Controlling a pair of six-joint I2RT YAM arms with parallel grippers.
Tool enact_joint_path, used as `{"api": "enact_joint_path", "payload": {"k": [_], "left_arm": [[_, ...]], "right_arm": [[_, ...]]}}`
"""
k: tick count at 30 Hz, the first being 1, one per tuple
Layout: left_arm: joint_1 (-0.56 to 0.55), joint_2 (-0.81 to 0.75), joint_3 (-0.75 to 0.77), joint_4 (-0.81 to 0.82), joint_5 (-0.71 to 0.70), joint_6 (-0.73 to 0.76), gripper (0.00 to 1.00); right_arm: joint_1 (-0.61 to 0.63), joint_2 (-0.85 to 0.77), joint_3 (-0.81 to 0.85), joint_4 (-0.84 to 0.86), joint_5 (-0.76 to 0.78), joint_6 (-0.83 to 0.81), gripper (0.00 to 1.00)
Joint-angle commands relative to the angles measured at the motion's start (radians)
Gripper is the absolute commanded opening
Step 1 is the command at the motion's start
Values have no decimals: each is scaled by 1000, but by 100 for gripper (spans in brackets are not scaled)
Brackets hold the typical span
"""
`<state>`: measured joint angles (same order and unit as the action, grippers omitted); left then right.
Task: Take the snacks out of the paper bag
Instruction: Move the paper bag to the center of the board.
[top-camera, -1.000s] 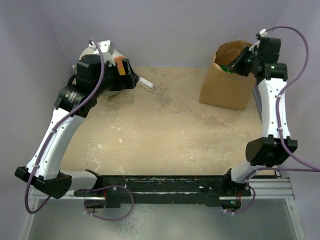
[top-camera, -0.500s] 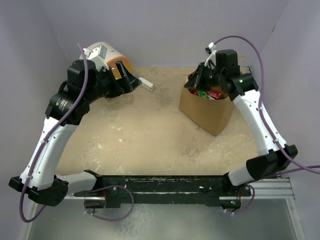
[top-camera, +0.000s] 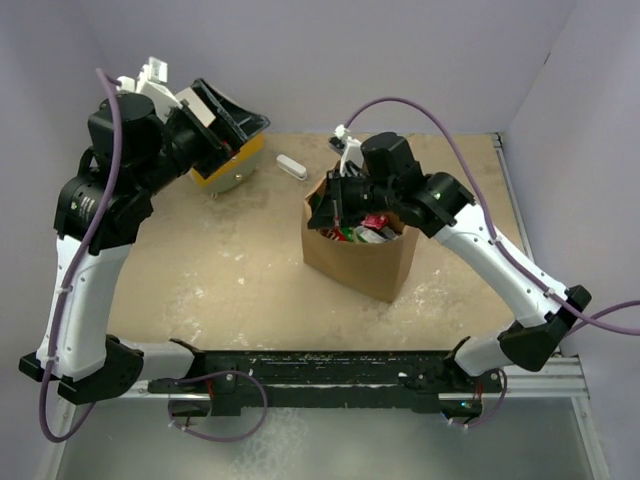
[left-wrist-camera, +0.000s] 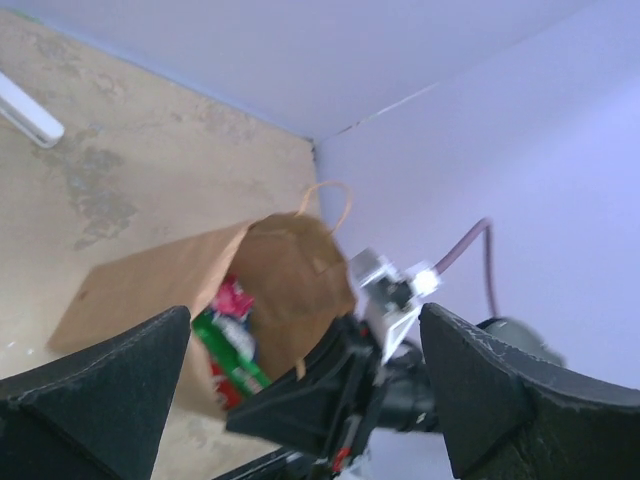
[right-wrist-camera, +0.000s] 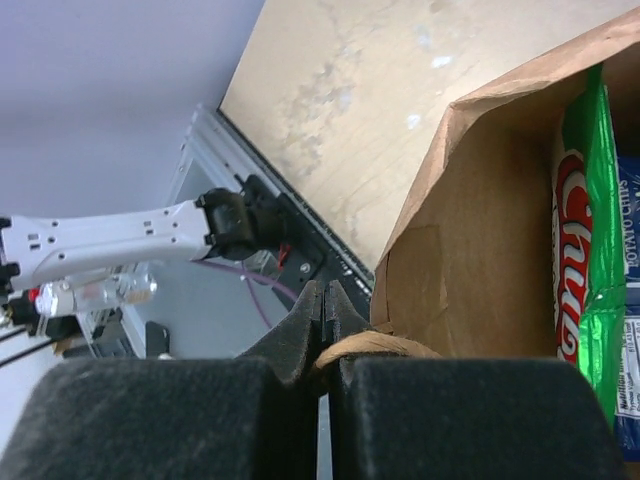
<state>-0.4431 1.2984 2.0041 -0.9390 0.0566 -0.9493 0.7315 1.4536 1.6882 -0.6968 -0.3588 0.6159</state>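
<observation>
**Bag held by R gripper, snacks all inside**

The paper bag (top-camera: 365, 265) is stood upright on the sandy table (top-camera: 230, 285), near the middle & a bit to the R. Its mouth is open at the top. The snacks (top-camera: 365, 228) are packed inside it. A big green chip bag (right-wrist-camera: 590, 250) w/ red & white letters is tucked along one inner wall. A blue-white pouch (right-wrist-camera: 628, 340) is pressed right beside it. A pink packet (left-wrist-camera: 232, 298) can be seen too.

The R gripper (right-wrist-camera: 323, 300) is set at the bag's rim, on the side nearest the L arm. Its fingers are squeezed tight together, w/ a brown bit of the bag's handle pinched btwn them.

The L gripper (top-camera: 235, 118) is held up high at the far L, well apart from the bag. Its fingers are spread wide & nothing is held. A round tub (top-camera: 225, 168) is seen under it. A small white bar (top-camera: 291, 166) is laid on the table btwn tub & bag.
</observation>
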Motion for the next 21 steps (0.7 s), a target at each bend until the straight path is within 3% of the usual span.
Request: {"api": "enact_joint_path", "payload": {"k": [1,8,11,13,18,21], "left_arm": [[6,-11,99,18,-64,-143,99],[6,-50,45,140,-46,-189,99],[7,-57,43,159,-53,-187,99],[7,-52,51,159,-51,-184,99],[7,-74,38,160,-67,-92,99],[7,-106,-44,147,-66,-43,99]], "right_arm": [[70,4,52,91,-4,49,0],[87,-5,72,57,81,77,0],[88,-7,96,10,119,71,5],[87,-12,100,-6,125,69,14],[88,-54,74,-34,135,74,55],[86,-97,81,-105,176,58,72]]}}
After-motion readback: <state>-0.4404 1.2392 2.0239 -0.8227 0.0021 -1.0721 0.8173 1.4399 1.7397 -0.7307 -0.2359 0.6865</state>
